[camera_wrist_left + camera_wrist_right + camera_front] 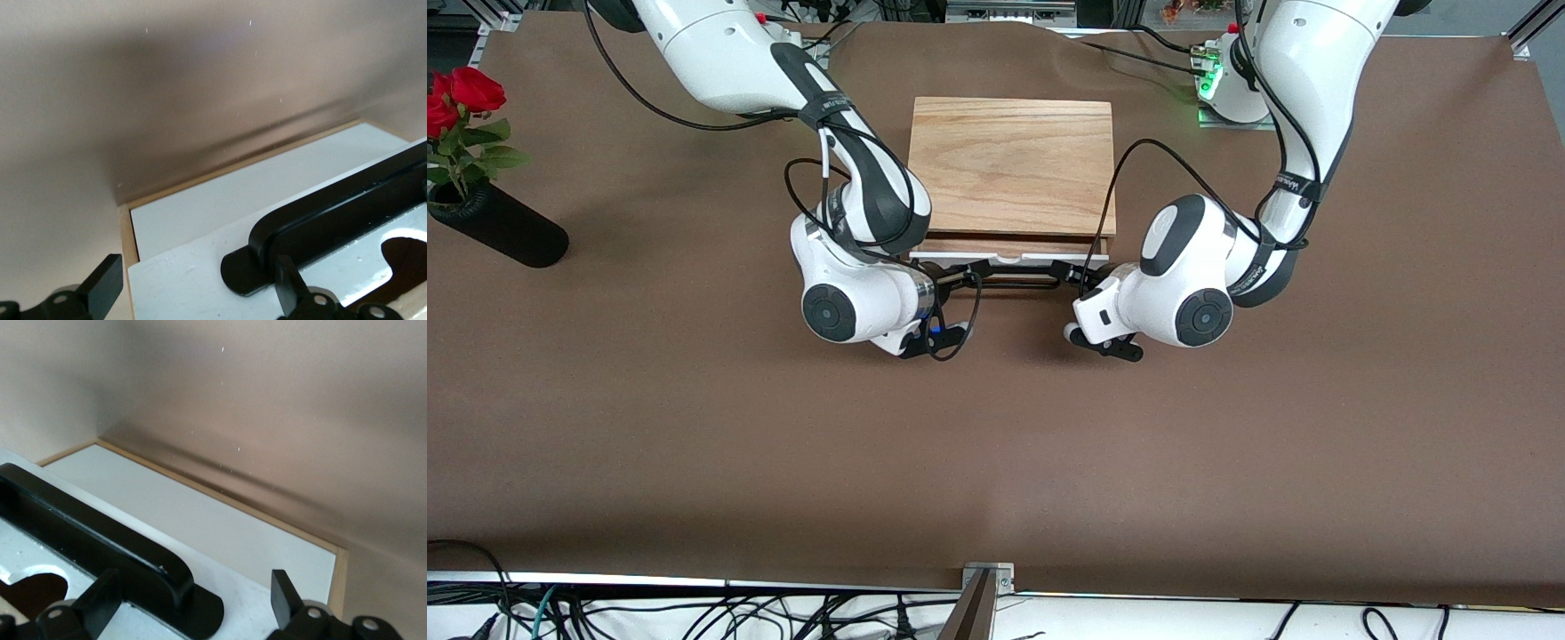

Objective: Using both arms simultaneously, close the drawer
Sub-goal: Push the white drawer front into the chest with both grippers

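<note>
The drawer (1014, 259) sticks a little way out of the wooden box (1014, 164), its white front panel facing the front camera. Its black bar handle (1014, 283) runs across the panel. My right gripper (963, 277) is at the handle's end toward the right arm's side. In the right wrist view, this gripper (193, 600) is open, fingers either side of the handle's foot (200, 613). My left gripper (1069, 276) is at the other end. In the left wrist view, it (198, 287) is open, straddling the panel's (173, 273) corner and the handle's foot (247, 273).
A black vase (503, 229) with red roses (463, 93) stands near the table's edge at the right arm's end. A device with a green light (1209, 84) sits by the left arm's base. A metal bracket (987, 578) is at the table's front edge.
</note>
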